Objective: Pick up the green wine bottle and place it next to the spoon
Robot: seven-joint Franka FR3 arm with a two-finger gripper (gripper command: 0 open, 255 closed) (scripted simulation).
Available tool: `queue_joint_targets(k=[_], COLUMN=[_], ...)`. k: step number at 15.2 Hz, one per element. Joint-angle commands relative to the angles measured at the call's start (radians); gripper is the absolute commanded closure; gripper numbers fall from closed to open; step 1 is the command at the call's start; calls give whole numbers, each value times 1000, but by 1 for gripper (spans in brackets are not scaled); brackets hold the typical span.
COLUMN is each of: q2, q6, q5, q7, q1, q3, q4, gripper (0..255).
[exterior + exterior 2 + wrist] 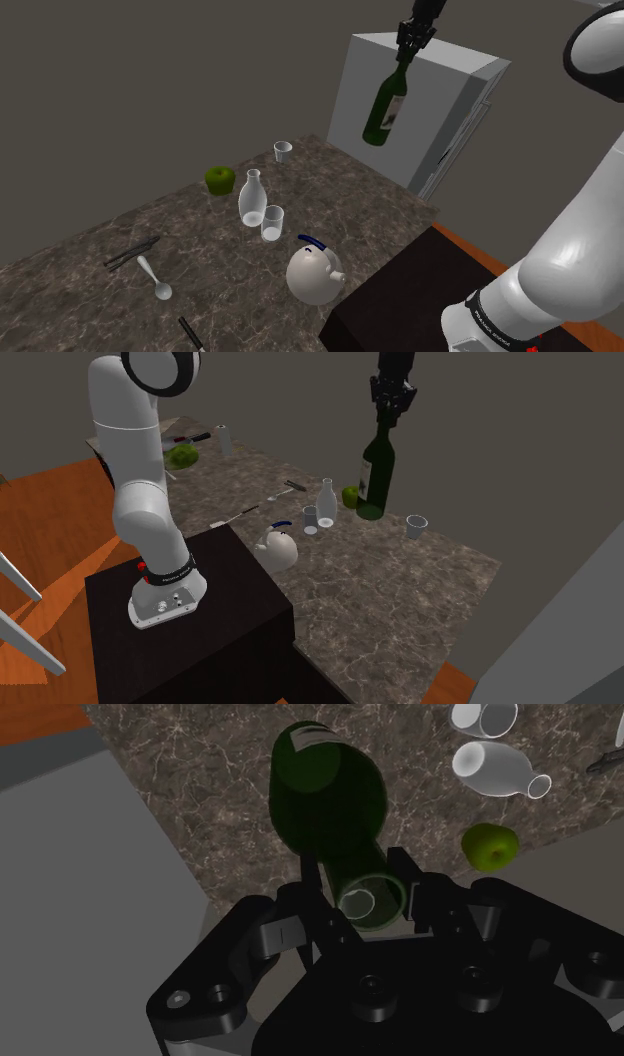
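Clamped only at the neck by the tool (406, 50), the tilted green bottle (384, 105) could slip, or clip the white jug (251, 197) nearing the spoon (155, 278).

Dark marbled counter (350, 200), grey walls (150, 80), orange floor (60, 522) (grey fridge (440, 100) behind)

One bottle (388, 103), one carafe (251, 195), two glasses (272, 222) (283, 151), one apple (220, 180), one teapot (313, 273), one spoon (155, 279), one knife (190, 333), one fridge (450, 100).
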Motion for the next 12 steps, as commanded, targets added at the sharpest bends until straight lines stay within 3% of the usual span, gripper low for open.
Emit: queue_joint_targets(k=[1, 2, 12], q2=[12, 19, -71], q6=[-36, -51, 154], q5=[3, 4, -36], q7=[3, 3, 205], q1=[-2, -3, 135], q3=[0, 0, 84], q4=[48, 70, -211], gripper=[255, 255, 255])
